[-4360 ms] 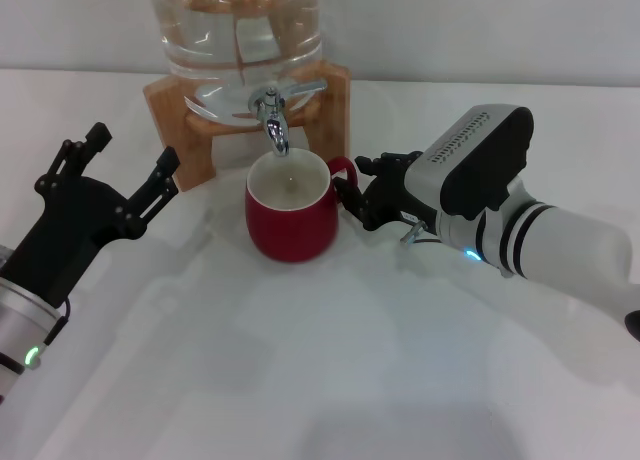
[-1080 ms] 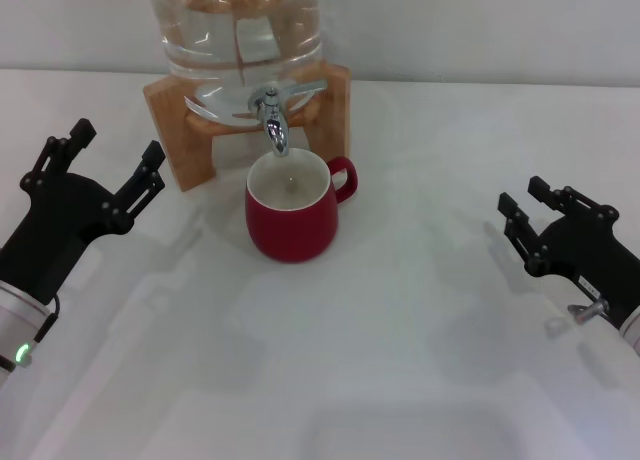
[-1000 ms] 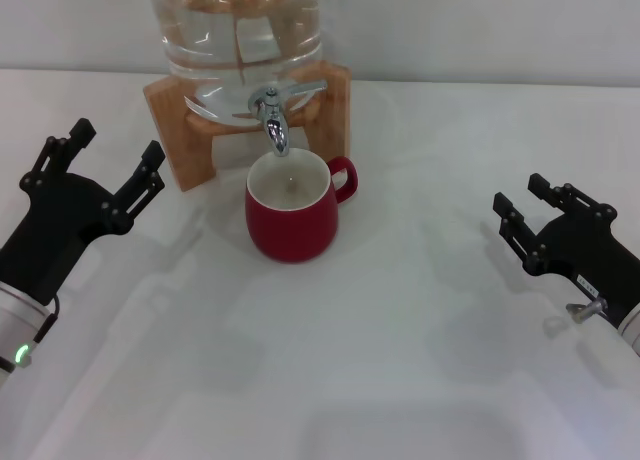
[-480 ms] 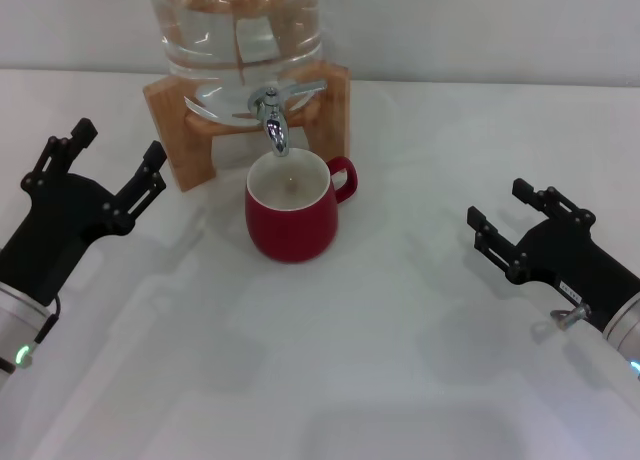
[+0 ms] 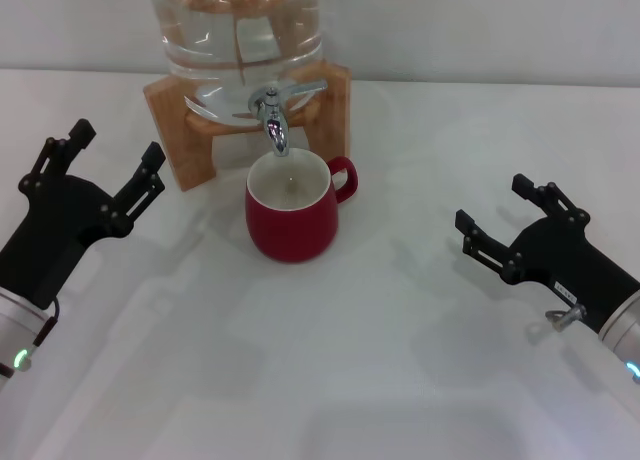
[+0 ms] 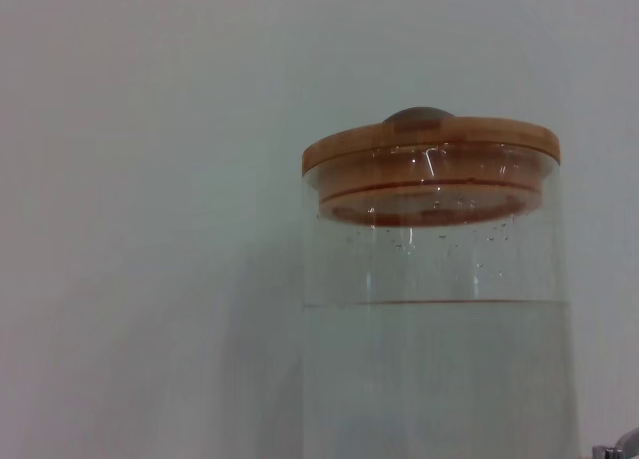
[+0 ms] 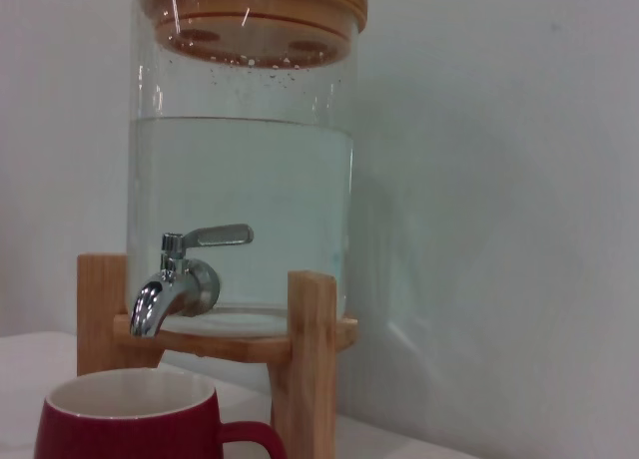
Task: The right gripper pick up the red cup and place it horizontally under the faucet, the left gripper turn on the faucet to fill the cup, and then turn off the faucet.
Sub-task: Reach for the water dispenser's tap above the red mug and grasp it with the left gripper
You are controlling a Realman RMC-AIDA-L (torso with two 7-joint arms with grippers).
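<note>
Red cup [image 5: 292,216] upright beneath faucet [image 5: 272,119], contents seemingly empty, jar top cropped

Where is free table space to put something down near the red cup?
Bare table lies in front of the red cup, between the left gripper and the right gripper, both with jaws open. It is crowded behind the cup, at the faucet and wooden stand.

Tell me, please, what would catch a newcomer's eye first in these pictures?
The red cup stands upright mid-table, directly under the faucet of a clear water jar on a wooden stand. An open black pincer waits on either side, clear of the cup: the left gripper and the right gripper.
</note>
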